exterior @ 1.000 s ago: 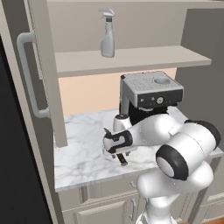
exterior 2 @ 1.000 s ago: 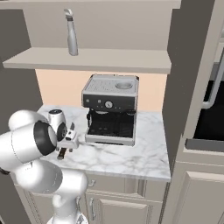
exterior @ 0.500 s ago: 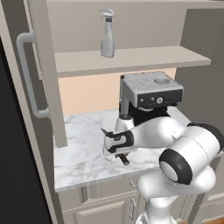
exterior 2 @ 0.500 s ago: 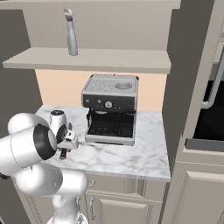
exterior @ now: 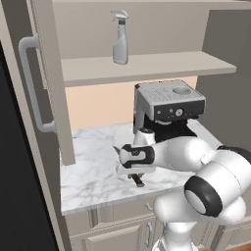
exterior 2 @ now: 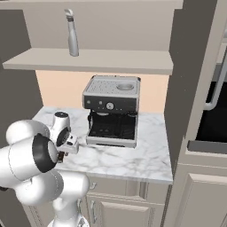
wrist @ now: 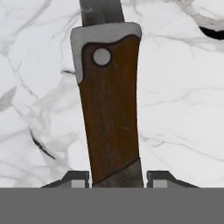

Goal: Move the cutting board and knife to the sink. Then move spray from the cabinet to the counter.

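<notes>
The knife (wrist: 109,109) lies flat on the white marble counter (exterior: 90,174), brown handle toward the hand and dark blade pointing away. My gripper (wrist: 117,177) is shut on the knife, each fingertip (wrist: 78,178) pressed against a side of the handle's end. From the left base view the gripper (exterior: 130,169) hangs low over the counter and the handle's end (exterior: 139,181) pokes out below it. The pale grey spray (exterior: 119,38) stands upright on the open cabinet's shelf (exterior: 157,64), also visible as the spray (exterior 2: 72,33). The cutting board and the sink are out of view.
A steel coffee machine (exterior: 166,105) stands on the counter just behind and right of the hand, also as the coffee machine (exterior 2: 113,111). The cabinet door (exterior: 46,98) with its curved handle (exterior: 29,88) hangs open at the left. A tall cabinet column (exterior 2: 195,88) bounds the counter's right end.
The jaws have closed from wide open onto the knife handle. The hand has settled slightly lower and to the right over the knife. The spray has stayed put.
</notes>
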Controlling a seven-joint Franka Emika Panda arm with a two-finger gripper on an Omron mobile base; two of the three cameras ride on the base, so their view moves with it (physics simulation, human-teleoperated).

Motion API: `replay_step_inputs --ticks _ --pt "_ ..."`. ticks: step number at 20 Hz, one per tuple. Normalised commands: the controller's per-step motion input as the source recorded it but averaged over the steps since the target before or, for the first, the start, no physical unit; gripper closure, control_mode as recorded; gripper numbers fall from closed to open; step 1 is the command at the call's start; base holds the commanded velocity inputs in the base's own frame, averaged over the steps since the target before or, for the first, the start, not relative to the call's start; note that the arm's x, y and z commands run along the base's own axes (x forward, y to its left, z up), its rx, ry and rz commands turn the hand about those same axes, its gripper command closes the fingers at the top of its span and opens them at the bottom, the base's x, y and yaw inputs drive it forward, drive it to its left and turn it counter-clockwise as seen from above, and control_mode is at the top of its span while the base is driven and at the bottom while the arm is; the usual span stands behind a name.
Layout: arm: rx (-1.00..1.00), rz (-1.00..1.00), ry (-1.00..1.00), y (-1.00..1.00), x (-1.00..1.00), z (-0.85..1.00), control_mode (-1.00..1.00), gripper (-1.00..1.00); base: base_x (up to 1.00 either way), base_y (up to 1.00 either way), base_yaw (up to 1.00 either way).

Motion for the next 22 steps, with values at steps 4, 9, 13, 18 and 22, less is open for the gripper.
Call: replay_step_inputs --ticks 4,9,13,18,22 --pt "-0.03 0.0 -0.02 0.03 -0.02 0.32 -1.0 1.0 0.0 0.0 0.0" --pt "-0.04 -0.01 -0.01 0.02 -0.02 0.42 -1.0 1.0 0.0 0.0 0.0" --pt "-0.01 -0.01 0.0 -0.01 -0.18 0.43 -1.0 1.0 0.0 0.0 0.0" --pt "0.0 -0.01 0.0 -0.01 -0.27 0.39 -1.0 1.0 0.0 0.0 0.0" --pt "0.0 0.0 -0.01 -0.03 -0.34 0.37 -1.0 1.0 0.0 0.0 0.0"
